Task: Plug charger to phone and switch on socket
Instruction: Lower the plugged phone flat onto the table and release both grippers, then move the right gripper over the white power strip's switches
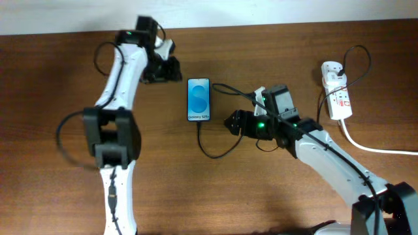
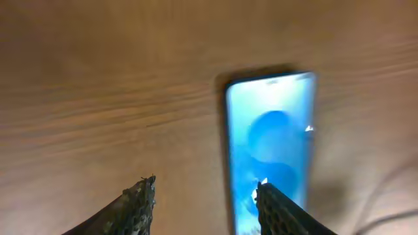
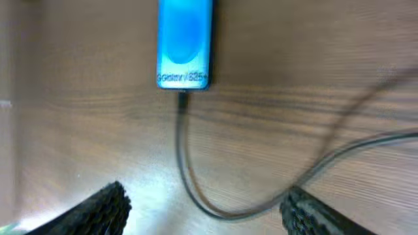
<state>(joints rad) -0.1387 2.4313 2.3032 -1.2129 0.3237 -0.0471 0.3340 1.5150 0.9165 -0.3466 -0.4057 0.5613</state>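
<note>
Plug part looks done to me: the charger [image 3: 185, 156] tip sits right at the bottom edge of the phone [image 1: 199, 99], which lies straight ahead of your right tool [image 1: 230, 122]. That tool's fingers are spread with nothing in them, just cable on the tabletop [image 1: 39, 196] below. So it all turns on the switch, and the socket [image 1: 336, 91] is behind that tool, back past its wrist, with its long axis roughly parallel to the phone's. Your right arm is clearly the nearer one. The left tool [image 1: 173, 70], also spread and empty, hangs beside the phone's top corner, well apart from the socket.
</note>
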